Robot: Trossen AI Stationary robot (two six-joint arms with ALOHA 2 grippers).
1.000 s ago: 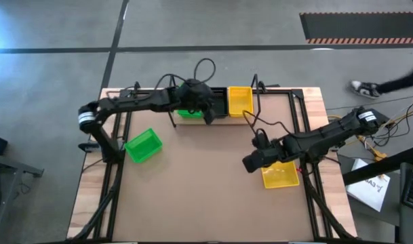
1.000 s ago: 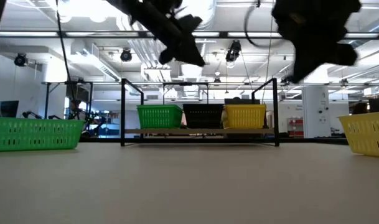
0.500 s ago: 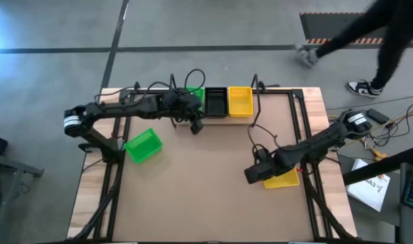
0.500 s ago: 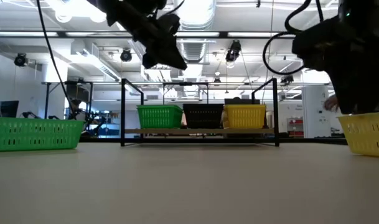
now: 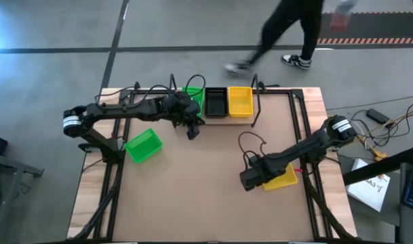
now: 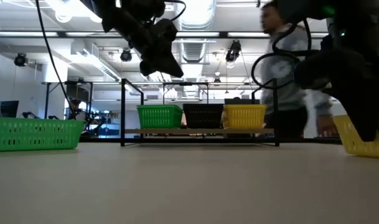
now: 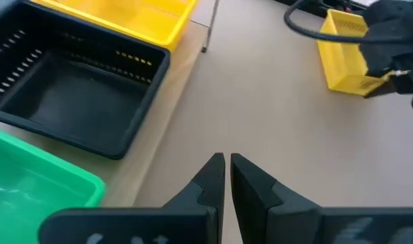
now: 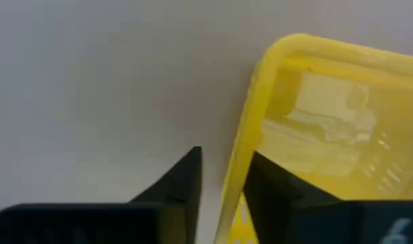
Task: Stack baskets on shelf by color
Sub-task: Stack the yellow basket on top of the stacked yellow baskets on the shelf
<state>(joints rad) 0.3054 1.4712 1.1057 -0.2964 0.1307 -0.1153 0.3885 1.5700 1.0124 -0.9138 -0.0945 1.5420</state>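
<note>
This is a big open lab or industrial workshop: exposed ceiling ducts (image 6: 195, 46) and strip lights (image 6: 27, 35) overhead, a grey concrete floor (image 5: 192, 27) with hazard-striped matting (image 5: 376, 39), and a person (image 5: 287, 30) walking past the workbench (image 5: 213, 183).

Brown tabletop (image 5: 206, 196) carries the shelf (image 5: 220, 119) at 12 o'clock, along the far edge. On the shelf, side by side: green basket (image 5: 194, 99), black basket (image 5: 215, 102), yellow basket (image 5: 241, 101). Directly on the tabletop: loose green basket (image 5: 144, 146) at 9 o'clock, loose yellow basket (image 5: 285, 178) at 4 o'clock.
</note>
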